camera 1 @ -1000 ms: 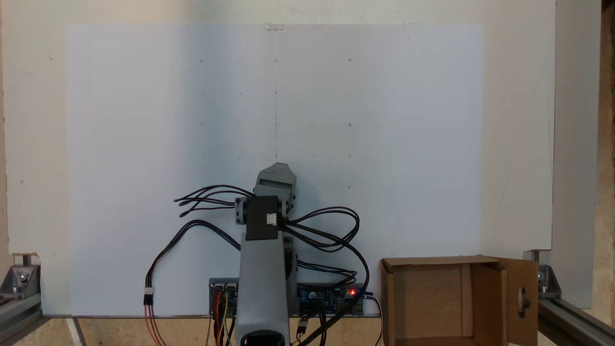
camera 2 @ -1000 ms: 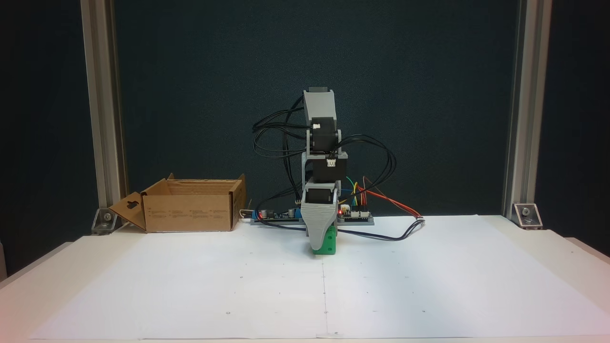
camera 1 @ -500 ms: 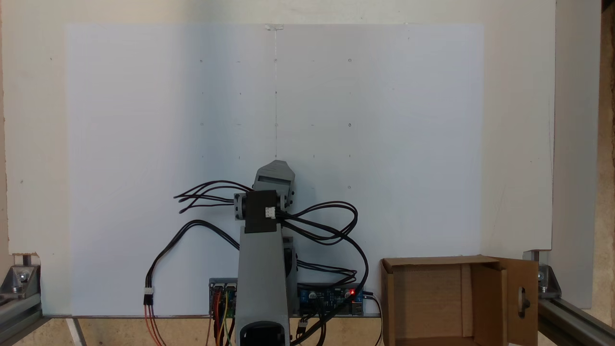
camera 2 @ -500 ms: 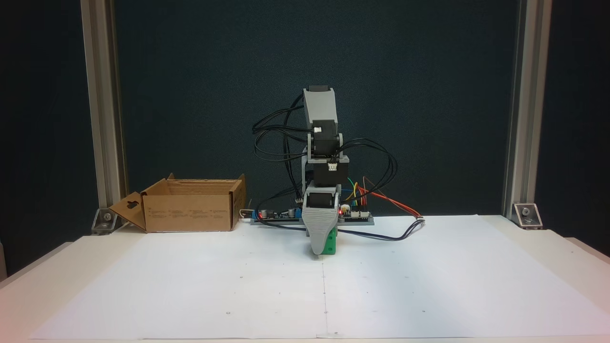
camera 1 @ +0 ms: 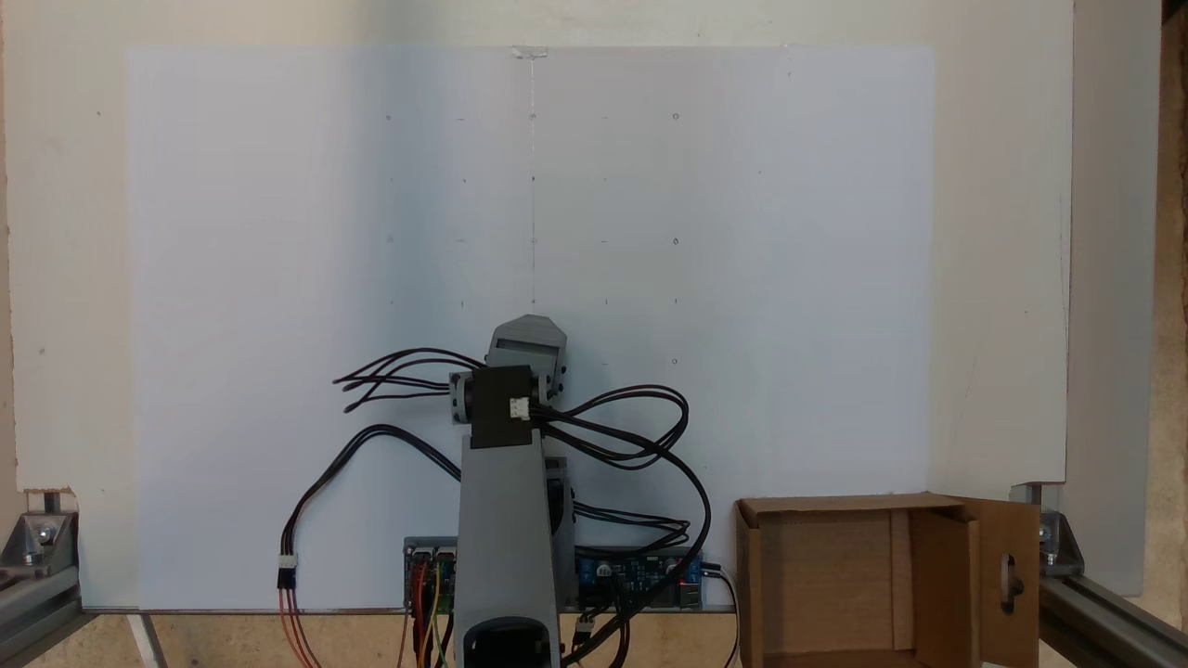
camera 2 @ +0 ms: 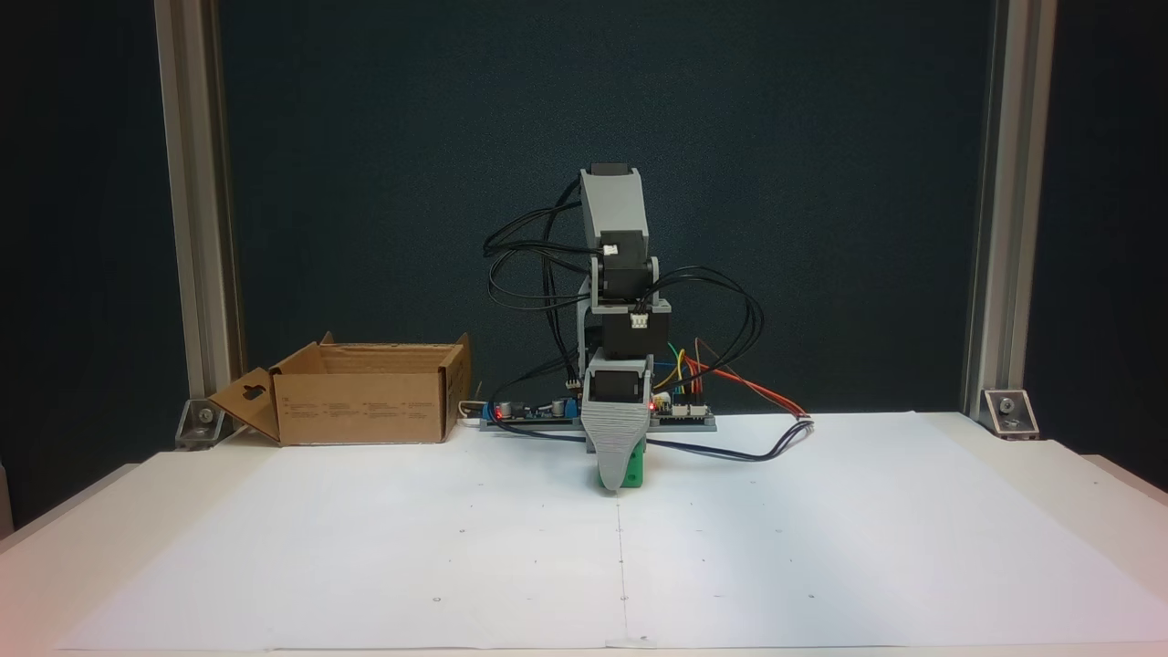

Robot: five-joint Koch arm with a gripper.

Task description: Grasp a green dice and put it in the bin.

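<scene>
The end effector (camera 2: 619, 474) stood low on the white paper sheet (camera 2: 365, 547), a grey jaw in front of the green dice (camera 2: 633, 467); whether it gripped was unclear. The cardboard box (camera 2: 360, 401), well apart, looked empty, so lifting and dropping probably remained.

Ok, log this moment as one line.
phase: grasping | gripper: down at green dice, state unclear | dice: on paper sheet | bin: apart, flap open

Matte green dice (camera 2: 632, 468), corrugated cardboard bin (camera 2: 365, 406), smooth white paper (camera 2: 821, 529).
</scene>
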